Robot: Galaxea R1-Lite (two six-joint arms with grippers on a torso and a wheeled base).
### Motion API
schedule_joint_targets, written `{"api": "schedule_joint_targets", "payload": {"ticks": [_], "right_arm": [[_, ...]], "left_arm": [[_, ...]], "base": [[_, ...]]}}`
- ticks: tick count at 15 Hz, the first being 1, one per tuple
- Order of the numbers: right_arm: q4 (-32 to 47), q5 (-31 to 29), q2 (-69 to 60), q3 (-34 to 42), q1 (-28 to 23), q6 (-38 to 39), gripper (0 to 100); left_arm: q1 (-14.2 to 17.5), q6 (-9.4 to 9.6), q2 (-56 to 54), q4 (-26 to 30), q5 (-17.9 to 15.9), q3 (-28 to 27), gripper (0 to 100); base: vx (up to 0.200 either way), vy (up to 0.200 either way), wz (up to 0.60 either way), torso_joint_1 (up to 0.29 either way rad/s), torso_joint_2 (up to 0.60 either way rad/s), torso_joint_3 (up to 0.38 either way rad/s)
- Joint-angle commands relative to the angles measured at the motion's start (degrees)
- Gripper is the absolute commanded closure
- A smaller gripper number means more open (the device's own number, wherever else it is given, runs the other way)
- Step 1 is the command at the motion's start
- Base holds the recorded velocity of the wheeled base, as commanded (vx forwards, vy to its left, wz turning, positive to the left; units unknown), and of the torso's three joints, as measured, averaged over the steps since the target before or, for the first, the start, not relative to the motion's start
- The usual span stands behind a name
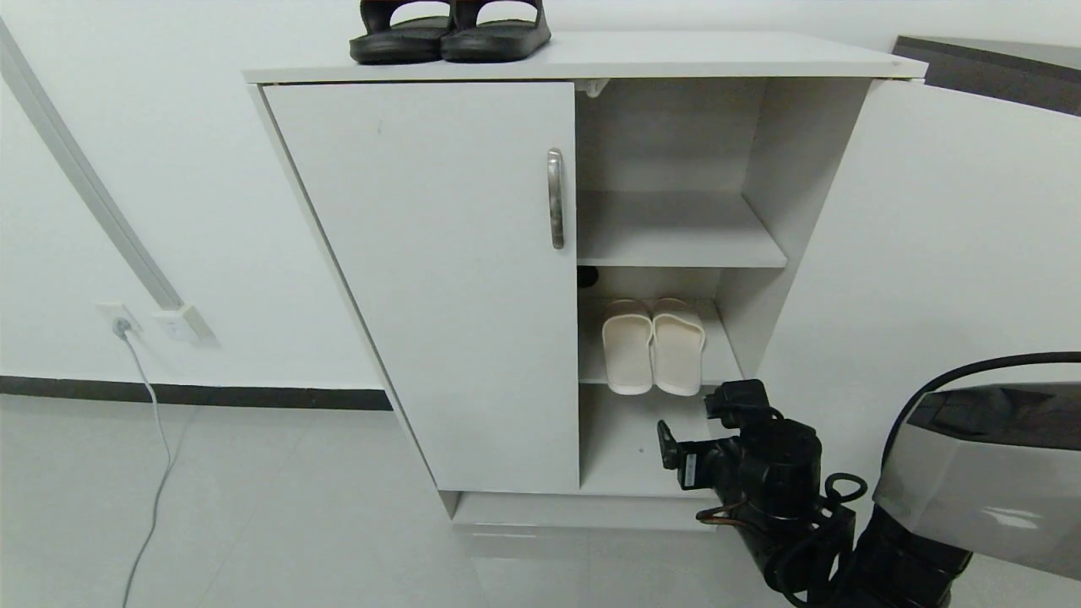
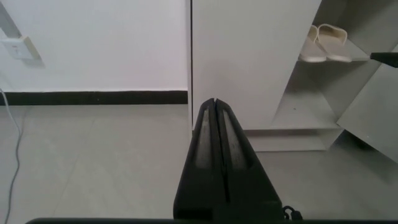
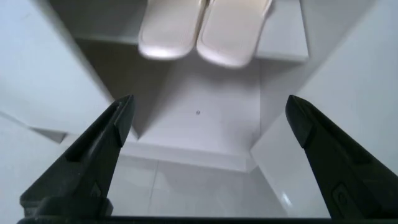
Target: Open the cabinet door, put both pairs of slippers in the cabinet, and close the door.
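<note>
So, the white pair (image 1: 652,346) lies on the cabinet's (image 1: 583,57) mid shelf (image 1: 726,365), side by side and lengthwise front to back, while the black pair (image 1: 450,34) sits on the cabinet top above the shut door (image 1: 422,279), ends at the front edge, long axis also front to back. R gripper (image 3: 209,109) hangs low before the cabinet's bottom bay (image 1: 625,456), just under the white pair, fingers spread wide w/ nothing between them. From it the black pair lies well up and across toward the shut-door side, so the next grab looks like a long lift past the shelf fronts and the top's lip. L gripper (image 2: 214,102) is clenched on nothing, fingers pressed flat together, well back from the cabinet and facing the shut door's lower part (it'd have to unclench first). Which arm reaches the black pair easier I can't tell. Room: the open door (image 1: 946,253) stands swung wide, the upper shelf (image 1: 676,236) and bottom bay look approx big enough for a pair, and the handle (image 1: 555,198) juts out near that route.
</note>
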Motion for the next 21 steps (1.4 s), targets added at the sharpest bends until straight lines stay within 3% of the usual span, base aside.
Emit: {"api": "schedule_joint_targets", "payload": {"ticks": [1, 11, 21], "right_arm": [[-0.2, 0.0, 0.0, 0.3, 0.0, 0.0, 0], [-2.3, 0.0, -0.7, 1.1, 0.8, -1.4, 0], [-2.9, 0.0, -1.3, 2.4, 0.8, -1.8, 0]], "left_arm": [[0.0, -0.08, 0.1, 0.0, 0.1, 0.0, 100], [0.0, 0.09, 0.1, 0.1, -0.2, -0.1, 100], [0.0, 0.18, 0.1, 0.1, -0.2, -0.1, 100]], "base": [[0.0, 0.0, 0.0, 0.0, 0.0, 0.0], [0.0, 0.0, 0.0, 0.0, 0.0, 0.0], [0.0, 0.0, 0.0, 0.001, 0.0, 0.155]]}}
